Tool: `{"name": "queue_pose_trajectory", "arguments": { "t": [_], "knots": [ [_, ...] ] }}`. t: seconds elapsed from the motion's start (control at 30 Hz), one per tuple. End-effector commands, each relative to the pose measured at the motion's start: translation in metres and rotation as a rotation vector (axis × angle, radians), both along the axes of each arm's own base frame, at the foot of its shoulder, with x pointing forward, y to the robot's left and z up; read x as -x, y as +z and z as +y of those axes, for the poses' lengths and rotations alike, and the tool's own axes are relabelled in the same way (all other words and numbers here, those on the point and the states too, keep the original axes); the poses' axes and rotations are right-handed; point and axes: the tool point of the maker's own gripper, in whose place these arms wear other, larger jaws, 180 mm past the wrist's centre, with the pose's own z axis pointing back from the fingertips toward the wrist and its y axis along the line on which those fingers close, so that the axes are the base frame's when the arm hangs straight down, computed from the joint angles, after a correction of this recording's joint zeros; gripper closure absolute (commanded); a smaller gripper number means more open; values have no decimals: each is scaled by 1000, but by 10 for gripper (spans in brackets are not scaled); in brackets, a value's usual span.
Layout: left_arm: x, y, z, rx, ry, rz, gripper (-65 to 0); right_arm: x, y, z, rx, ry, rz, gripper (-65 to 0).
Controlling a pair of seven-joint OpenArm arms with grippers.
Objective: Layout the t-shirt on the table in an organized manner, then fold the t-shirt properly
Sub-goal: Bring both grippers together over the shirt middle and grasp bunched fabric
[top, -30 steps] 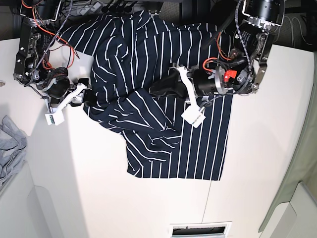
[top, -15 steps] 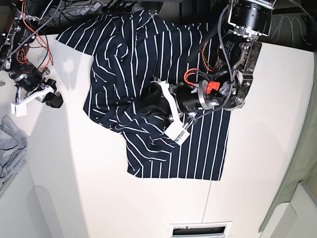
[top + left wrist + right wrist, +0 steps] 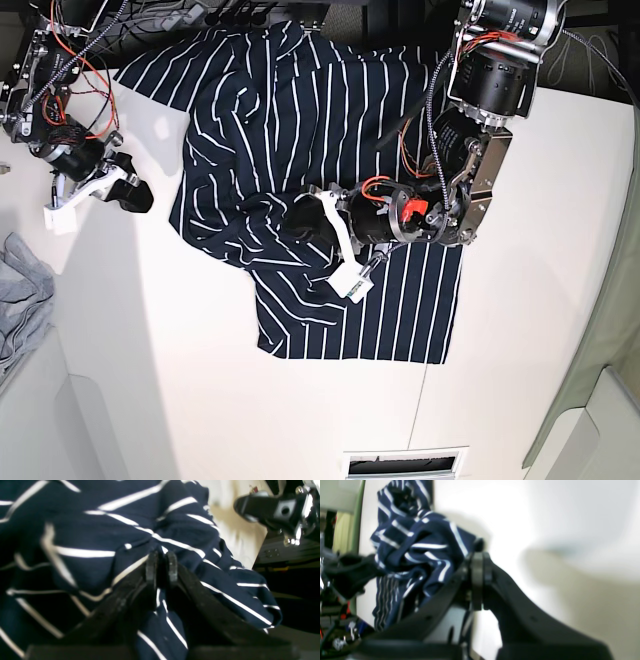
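Over the middle of the table, the left gripper is pinching a fold of the t-shirt — probably to drag the bunched cloth flat. Off to the side, the right gripper is hovering closed and empty over bare tabletop. One striped shirt, two arms — and one grey garment lying at the edge.

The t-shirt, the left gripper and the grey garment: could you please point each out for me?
t-shirt (image 3: 400, 310): base view, flat striped lower panel.
left gripper (image 3: 161, 566): left wrist view, between the fingertips pinching cloth.
grey garment (image 3: 18, 290): base view, crumpled fabric at the left edge.
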Motion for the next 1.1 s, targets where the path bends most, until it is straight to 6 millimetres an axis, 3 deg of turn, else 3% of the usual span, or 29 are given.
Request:
{"name": "queue_pose_trajectory", "arguments": {
  "t": [0.0, 0.1, 0.23, 0.43, 0.67, 0.83, 1.07],
  "knots": [
    [-15, 30, -5, 71, 1, -62, -60, -12, 14, 1, 11, 13, -65, 0],
    [-16, 68, -8, 140, -32, -126, -60, -15, 12, 20, 22, 66, -77, 0],
    [-15, 96, -8, 110, -80, -223, -60, -11, 6, 59, 15, 167, -64, 0],
    [-12, 105, -12, 150, -88, -224, -60, -5, 5, 118, -25, 291, -65, 0],
    [-5, 97, -12, 154, -86, -198, -60, -4, 4, 158, 15, 388, -88, 0],
    [-7, 91, -7, 113, -86, -201, -60, -13, 10, 160, 38, 393, -107, 0],
    [-8, 82, 18, 60, -75, -196, -60, -36, 40, 127, 91, 305, -192, 0]
  ]
}}
